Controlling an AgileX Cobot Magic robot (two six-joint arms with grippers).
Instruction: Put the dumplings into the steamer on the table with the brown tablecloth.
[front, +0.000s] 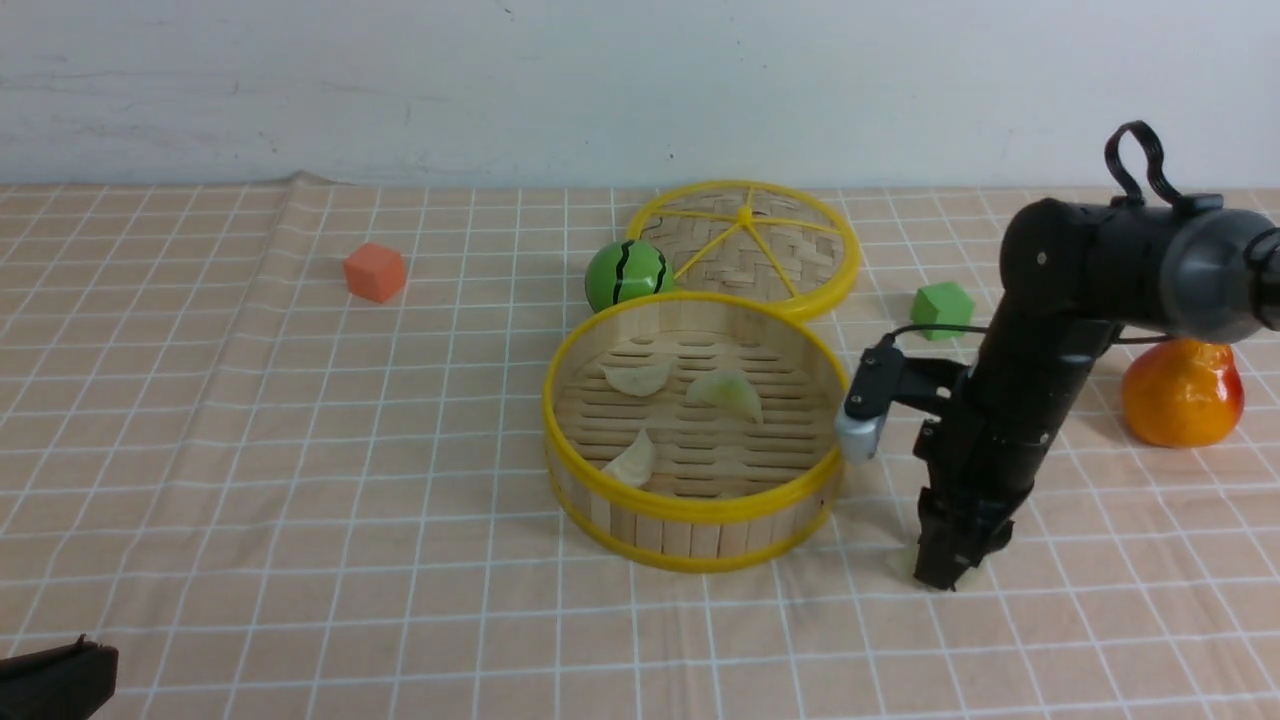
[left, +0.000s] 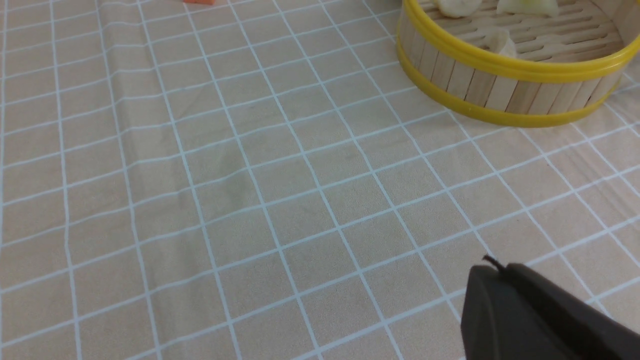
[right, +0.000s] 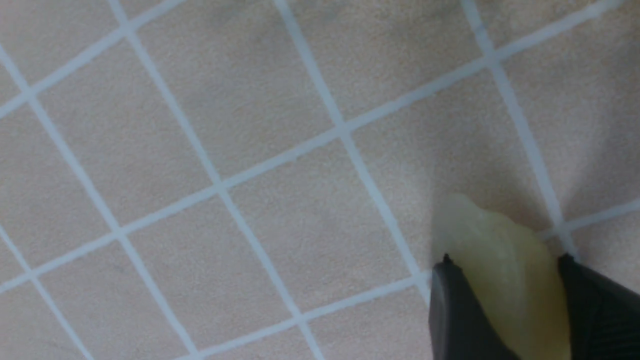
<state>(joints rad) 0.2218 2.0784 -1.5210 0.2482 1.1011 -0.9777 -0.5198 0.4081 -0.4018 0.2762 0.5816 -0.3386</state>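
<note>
Dumpling (right: 520, 295) on the cloth (front: 480, 620), just beside the steamer (front: 690, 508), pinched between the fingers of the right gripper (right: 505, 262), with contact apparent on both sides. Farther out, three more dumplings already inside the steamer, and the lid (front: 820, 245) and ball (front: 628, 275) behind. Well off to the left, the left gripper (left: 492, 267) idle, fingers pressed together.

Could slip out on lifting, if gripped too near one edge of the curved body. Could also knock the yellow rim, if carried across too low, or land on a dumpling already inside, if released too far in.

In the right wrist view, plainly pale green and seated lengthwise between the fingers; in the front view, mostly hidden behind the fingertips. Only in the front view, the whole steamer floor and the room left for a fourth.
</note>
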